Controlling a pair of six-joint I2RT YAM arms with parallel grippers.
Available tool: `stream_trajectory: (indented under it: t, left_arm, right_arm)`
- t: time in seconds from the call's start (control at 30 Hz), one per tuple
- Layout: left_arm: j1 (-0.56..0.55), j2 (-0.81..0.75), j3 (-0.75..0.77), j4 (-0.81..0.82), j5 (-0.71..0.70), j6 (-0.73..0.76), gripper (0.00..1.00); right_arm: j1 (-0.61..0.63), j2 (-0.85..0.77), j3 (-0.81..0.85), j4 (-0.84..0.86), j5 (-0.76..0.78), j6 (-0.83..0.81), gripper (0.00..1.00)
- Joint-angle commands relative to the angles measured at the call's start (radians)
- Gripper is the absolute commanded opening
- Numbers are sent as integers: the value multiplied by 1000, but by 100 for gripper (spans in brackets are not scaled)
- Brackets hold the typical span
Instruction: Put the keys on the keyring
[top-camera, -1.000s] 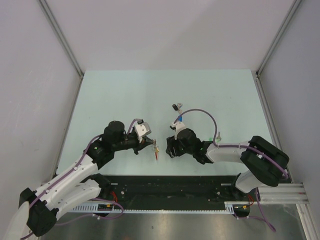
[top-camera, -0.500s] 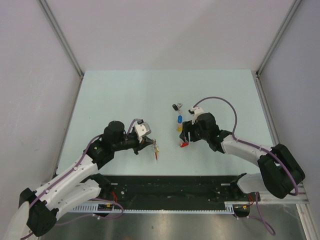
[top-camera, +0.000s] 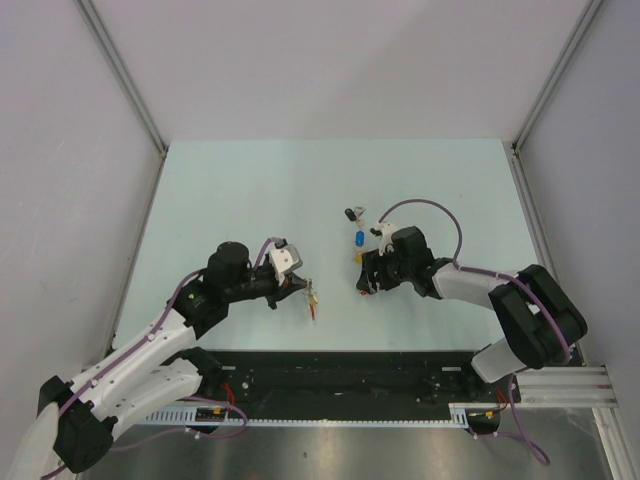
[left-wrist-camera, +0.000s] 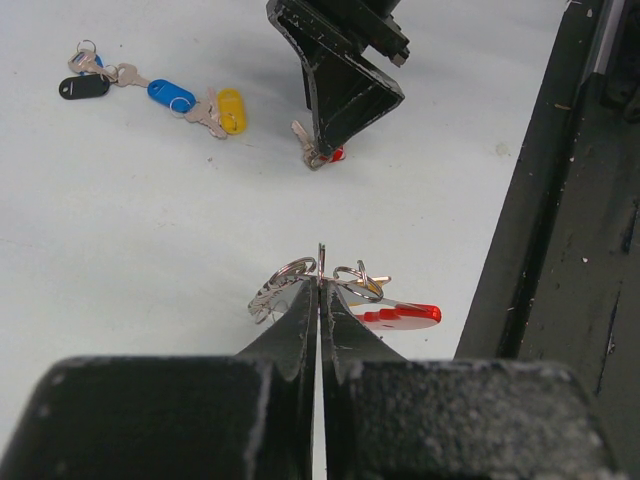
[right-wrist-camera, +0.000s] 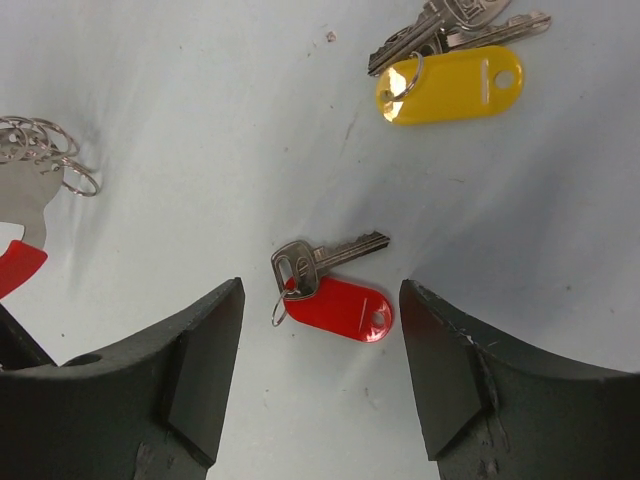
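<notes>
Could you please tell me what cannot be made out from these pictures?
Left wrist view: the right end effector covers part of the red key's tag; the left end effector's shut fingers hide exactly where they pinch the keyring.
Right wrist view: the keyring is cut off by the left edge, the yellow key's metal by the top edge.
Top view: the black key and blue key are too small to show blades or rings.
</notes>
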Motion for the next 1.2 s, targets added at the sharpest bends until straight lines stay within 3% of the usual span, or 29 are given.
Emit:
stream_trajectory:
  t: [0.0, 0.37, 0.63, 0.9, 1.17]
  left_arm:
    - [-8, -16, 39, 24, 8, -9, 0]
    - [-7, -13, 39, 24, 14, -8, 0]
    - [-7, -17, 39, 21, 10, -8, 0]
    - [-10, -19, 39, 23, 13, -8, 0]
    - [-11, -19, 40, 20, 8, -6, 0]
  right_arm:
    - [-5, 21, 25, 17, -64, -11, 68]
    - [50, -63, -35, -72, -43, 89, 68]
    - [196, -76, -70, 21, 14, 176, 67]
    - [109, -142, -51, 32, 20, 86, 68]
    - [35, -32, 54, 47, -32, 3, 71]
